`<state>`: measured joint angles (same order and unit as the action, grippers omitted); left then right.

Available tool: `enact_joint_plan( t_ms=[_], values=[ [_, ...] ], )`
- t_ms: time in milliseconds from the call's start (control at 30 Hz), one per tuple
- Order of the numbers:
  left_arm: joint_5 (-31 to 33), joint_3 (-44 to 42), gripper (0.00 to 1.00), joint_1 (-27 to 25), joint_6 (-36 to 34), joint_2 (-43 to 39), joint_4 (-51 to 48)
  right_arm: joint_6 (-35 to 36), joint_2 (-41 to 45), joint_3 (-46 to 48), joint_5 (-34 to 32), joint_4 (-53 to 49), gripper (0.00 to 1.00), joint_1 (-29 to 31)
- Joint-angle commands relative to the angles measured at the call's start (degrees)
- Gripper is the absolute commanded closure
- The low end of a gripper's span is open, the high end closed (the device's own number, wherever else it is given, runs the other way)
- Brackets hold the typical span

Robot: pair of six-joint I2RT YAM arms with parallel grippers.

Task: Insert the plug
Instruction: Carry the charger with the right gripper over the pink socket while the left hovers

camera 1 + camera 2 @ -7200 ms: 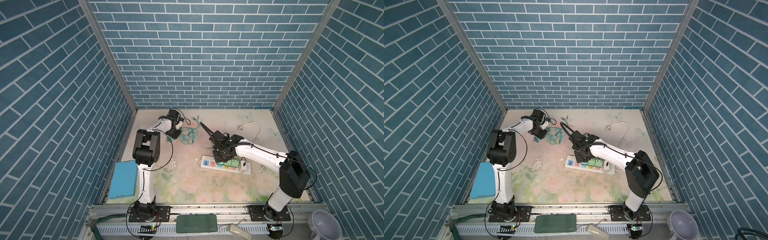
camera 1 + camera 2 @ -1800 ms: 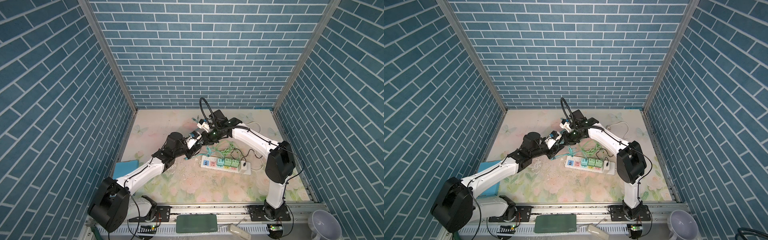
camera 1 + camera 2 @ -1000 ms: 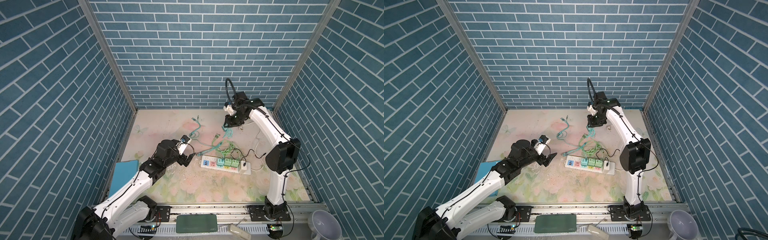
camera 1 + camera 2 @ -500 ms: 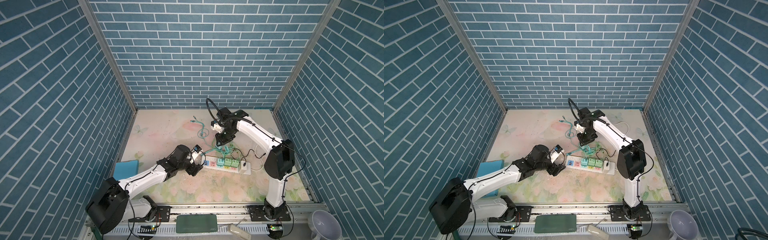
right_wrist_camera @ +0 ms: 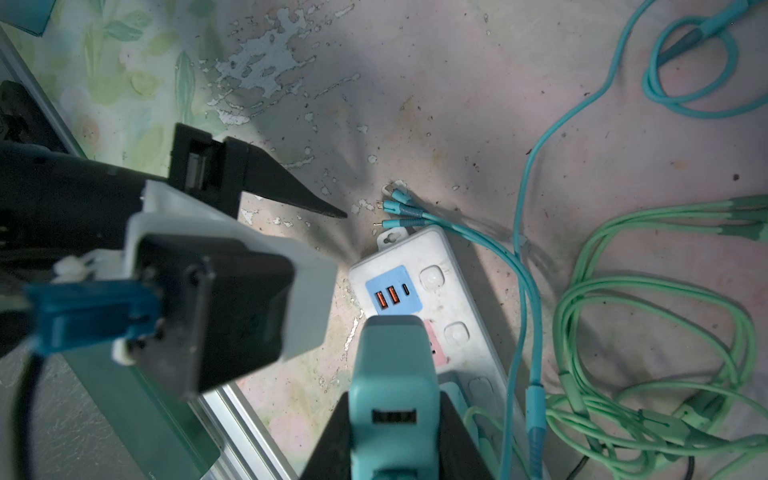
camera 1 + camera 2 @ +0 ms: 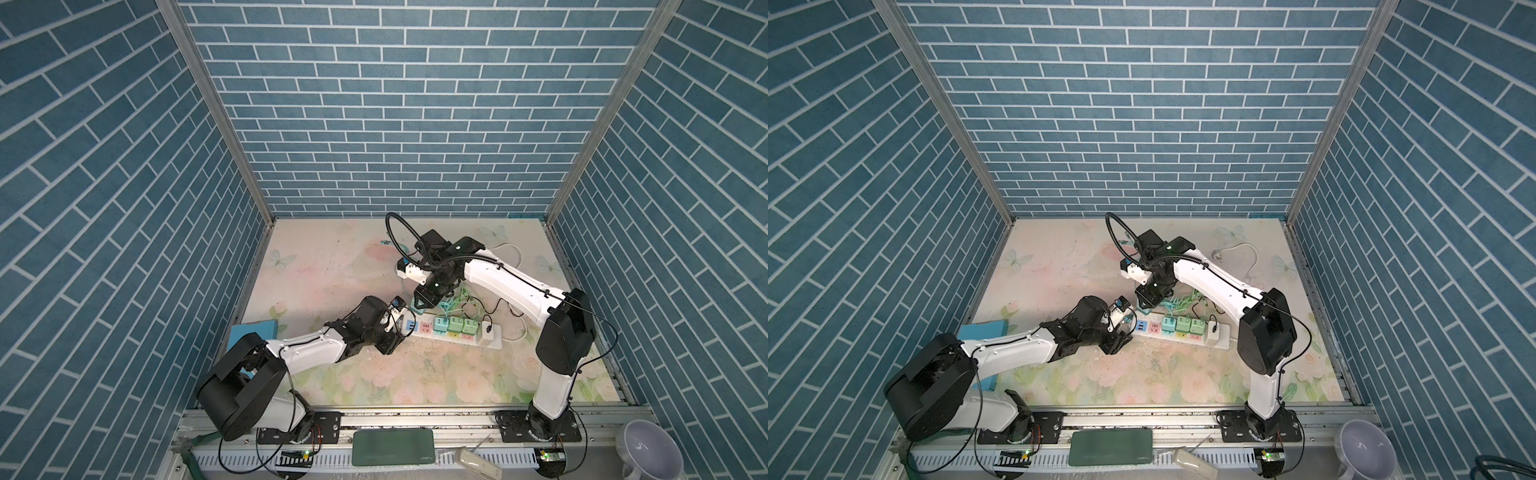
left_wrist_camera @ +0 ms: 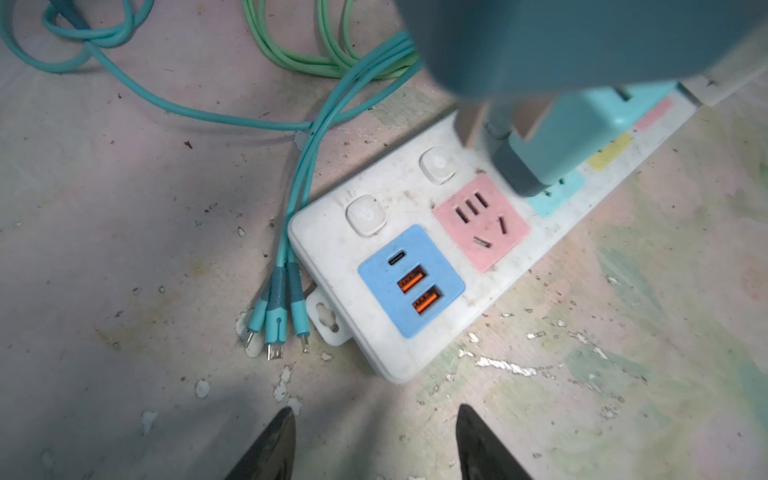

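Alignment step, I judge: the right gripper (image 5: 392, 419) clamps the teal plug (image 5: 395, 361) just above the power strip (image 7: 328, 257), prongs short of its pink socket (image 7: 482, 220). The left gripper (image 7: 374, 440), jaws apart and empty, hovers off the strip's end. Next: square prongs to slots, press straight down

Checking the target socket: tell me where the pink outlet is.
In a top view the pink outlet sits near the left end of the power strip, between the blue USB panel and the first plugged-in teal adapter.
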<state>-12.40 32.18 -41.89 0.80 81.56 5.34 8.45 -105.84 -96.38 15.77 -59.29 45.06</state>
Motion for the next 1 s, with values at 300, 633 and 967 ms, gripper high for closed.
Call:
enact_joint_plan(
  t_ms=[300,633,967],
  values=[
    [4.2,4.1,0.39,-1.0,1.3,7.4,4.7,1.7,5.1,10.5,0.2,2.4,1.0,0.7],
    [3.7,4.0,0.39,-1.4,1.5,8.6,5.0,0.9,5.3,13.6,-4.8,7.1,1.0,1.3],
    [7.1,1.9,0.38,-1.4,1.9,3.4,3.7,-0.3,2.8,14.8,-7.4,8.7,1.0,1.5]
  ],
)
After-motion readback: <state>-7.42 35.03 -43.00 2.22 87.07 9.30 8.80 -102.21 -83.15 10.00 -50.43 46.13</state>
